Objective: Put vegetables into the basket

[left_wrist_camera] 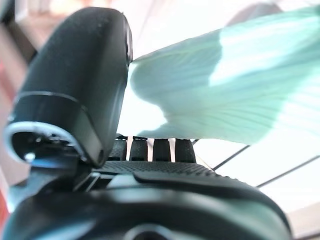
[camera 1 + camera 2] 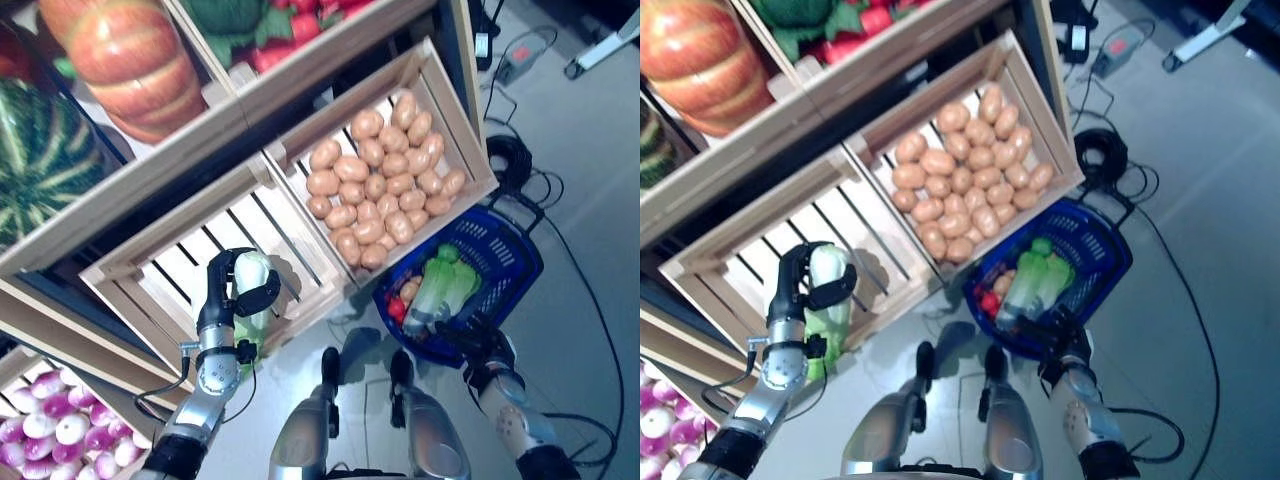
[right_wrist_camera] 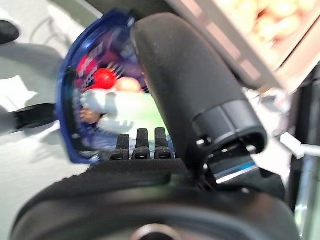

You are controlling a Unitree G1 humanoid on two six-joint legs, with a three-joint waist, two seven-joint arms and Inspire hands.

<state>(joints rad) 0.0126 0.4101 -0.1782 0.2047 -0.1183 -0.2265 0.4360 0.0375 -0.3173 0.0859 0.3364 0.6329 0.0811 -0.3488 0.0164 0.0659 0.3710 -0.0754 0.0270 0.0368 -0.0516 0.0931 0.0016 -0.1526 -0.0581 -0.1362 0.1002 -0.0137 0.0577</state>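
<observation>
My left hand (image 2: 222,300) is shut on a pale green and white cabbage (image 2: 256,278), held upright over the front rail of an empty slatted crate (image 2: 180,265). In the left wrist view the cabbage's leaf (image 1: 230,95) spreads past the thumb (image 1: 75,85). The blue basket (image 2: 505,250) stands on the floor at the right, below the potato crate. It holds two green cabbages (image 2: 445,288), a red vegetable (image 2: 396,309) and a potato (image 2: 410,290). My right hand (image 2: 482,352) is open at the basket's near rim (image 3: 67,100), not gripping it.
A crate of potatoes (image 2: 385,180) sits beside the empty crate. On the shelf above are a pumpkin (image 2: 130,60), a striped melon (image 2: 40,150) and green and red vegetables (image 2: 270,30). A lower bin at the left holds purple-white bulbs (image 2: 60,425).
</observation>
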